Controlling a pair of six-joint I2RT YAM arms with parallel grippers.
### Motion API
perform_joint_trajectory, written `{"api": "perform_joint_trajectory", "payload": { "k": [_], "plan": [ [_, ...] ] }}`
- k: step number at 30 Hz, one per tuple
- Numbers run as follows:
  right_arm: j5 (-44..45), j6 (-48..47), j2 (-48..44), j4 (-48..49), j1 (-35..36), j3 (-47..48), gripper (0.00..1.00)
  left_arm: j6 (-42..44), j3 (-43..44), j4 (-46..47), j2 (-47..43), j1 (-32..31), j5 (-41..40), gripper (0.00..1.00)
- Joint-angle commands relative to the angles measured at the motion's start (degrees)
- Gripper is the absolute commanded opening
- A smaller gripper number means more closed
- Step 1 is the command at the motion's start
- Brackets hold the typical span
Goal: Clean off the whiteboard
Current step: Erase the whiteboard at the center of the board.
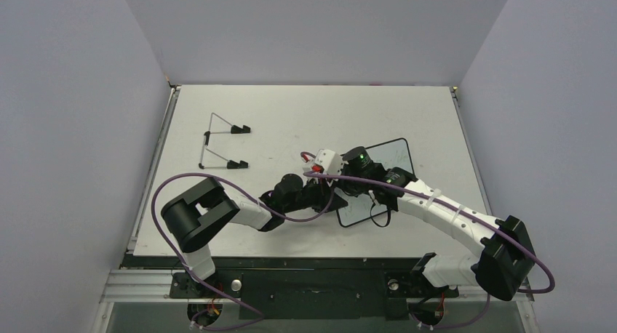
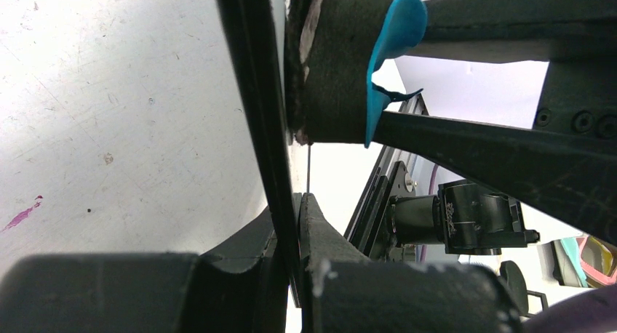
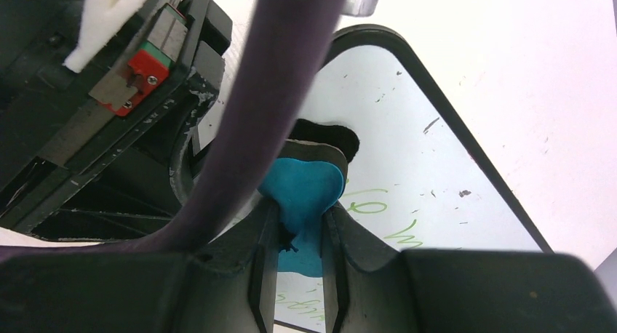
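Right wrist is showing right gripper (image 3: 300, 227) pinching eraser (image 3: 309, 184) on the whiteboard (image 3: 415, 151) toward the table's (image 1: 291, 115) right edge, left gripper (image 2: 289, 206) clamping its rim; mid-erase, next stroke likely needing to cross green writing (image 3: 364, 202).

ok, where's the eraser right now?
In the right wrist view the eraser sits in the right gripper, felt side against the whiteboard face, beside the green writing; the left gripper clamps the board's edge.

Glossy and smooth, the white face of the whiteboard (image 3: 429, 151) sits in a matt black rim, while the eraser (image 3: 309, 187) pairs smooth blue plastic with fuzzy black felt, the bench (image 1: 305, 111) shows a matt white, scuffed and speckled surface, and the wire stand (image 1: 207, 135) is thin metal with black feet.
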Motion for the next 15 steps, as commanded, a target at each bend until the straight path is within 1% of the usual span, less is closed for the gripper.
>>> {"api": "perform_joint_trajectory", "payload": {
  "k": [1,4,7,9,15],
  "plan": [
    [3.0,0.6,0.1,3.2,0.2,-0.5,0.00,2.4,0.3,3.6,-1.2,-0.7,2.3,0.00],
    [1.3,-0.5,-0.1,1.8,0.6,-0.5,0.00,2.3,0.3,3.6,-1.1,-0.7,2.4,0.00],
    [-4.4,-4.1,0.1,-1.3,1.0,0.0,0.00,2.2,0.3,3.6,-1.2,-0.7,2.3,0.00],
    [-6.7,-6.4,0.3,-3.6,1.9,0.3,0.00,2.2,0.3,3.6,-1.2,-0.7,2.3,0.00],
    [-8.1,-9.3,1.1,-6.2,3.1,0.4,0.00,2.0,0.1,3.6,-1.4,-0.6,2.5,0.00]
  ]
}}
